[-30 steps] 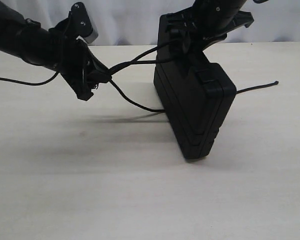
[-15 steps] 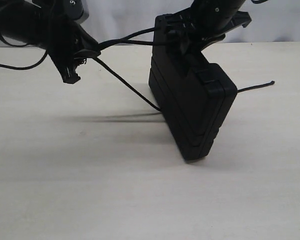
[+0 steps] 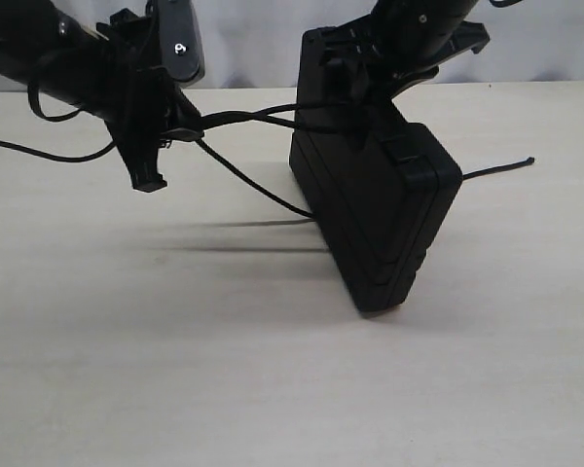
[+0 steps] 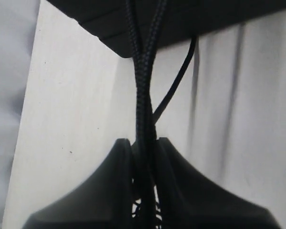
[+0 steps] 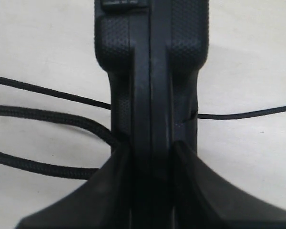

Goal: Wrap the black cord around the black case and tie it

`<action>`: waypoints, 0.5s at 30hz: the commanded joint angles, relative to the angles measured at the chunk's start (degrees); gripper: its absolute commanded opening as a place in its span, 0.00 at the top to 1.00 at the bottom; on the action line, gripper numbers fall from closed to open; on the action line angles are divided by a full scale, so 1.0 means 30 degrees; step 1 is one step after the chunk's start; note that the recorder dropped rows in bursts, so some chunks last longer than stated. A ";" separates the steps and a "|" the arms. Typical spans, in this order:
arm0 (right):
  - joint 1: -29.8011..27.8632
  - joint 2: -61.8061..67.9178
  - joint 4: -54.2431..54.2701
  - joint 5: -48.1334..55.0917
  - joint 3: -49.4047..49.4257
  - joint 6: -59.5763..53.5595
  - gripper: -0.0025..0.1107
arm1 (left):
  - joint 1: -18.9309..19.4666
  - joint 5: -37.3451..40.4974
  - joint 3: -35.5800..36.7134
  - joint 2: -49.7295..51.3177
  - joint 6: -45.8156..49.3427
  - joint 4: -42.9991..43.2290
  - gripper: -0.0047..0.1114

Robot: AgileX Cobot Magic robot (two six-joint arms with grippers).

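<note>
- Compared with half a second back, the left gripper sits a little lower and nearer the case, so the cord between them sags slightly where it was stretched straight. The case itself has not shifted.
- The case stands on edge right of centre on the table, its upper end leaning a little.
- The right gripper has its jaws clamped across the case's upper edge.
- The left gripper's jaws are pinched on two braided strands that run right to the case's upper part.
- A further strand drops from the left gripper to the case's foot, and a loose tail lies to the right.
- The step looks like feeding the doubled cord towards the case, with slack.
- Move right, towards the case, both strands together, and not faster than the right gripper can brace.
- Watch that the upright case does not tip left or slide.
</note>
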 commanded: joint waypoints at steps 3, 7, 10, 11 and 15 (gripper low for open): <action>0.0012 -0.0131 0.0007 0.0471 0.0001 -0.0084 0.94 | -0.1189 -0.1083 0.0025 -0.0119 -0.0345 -0.1014 0.96; 0.0012 -0.0131 0.0088 0.0471 0.0001 -0.0084 0.94 | -0.1872 -0.1630 0.0025 -0.0003 -0.0345 -0.1583 0.96; 0.0012 -0.0131 0.0204 0.0471 0.0001 -0.0084 0.94 | -0.2423 -0.1805 0.0025 0.0265 -0.0345 -0.1679 0.96; 0.0012 -0.0131 0.0204 0.0471 0.0001 -0.0084 0.94 | -0.2588 -0.1942 0.0025 0.0354 -0.0345 -0.1679 0.96; 0.0012 -0.0131 0.0204 0.0471 0.0001 -0.0084 0.94 | -0.3303 -0.2772 0.0025 0.0749 -0.0230 -0.1679 0.96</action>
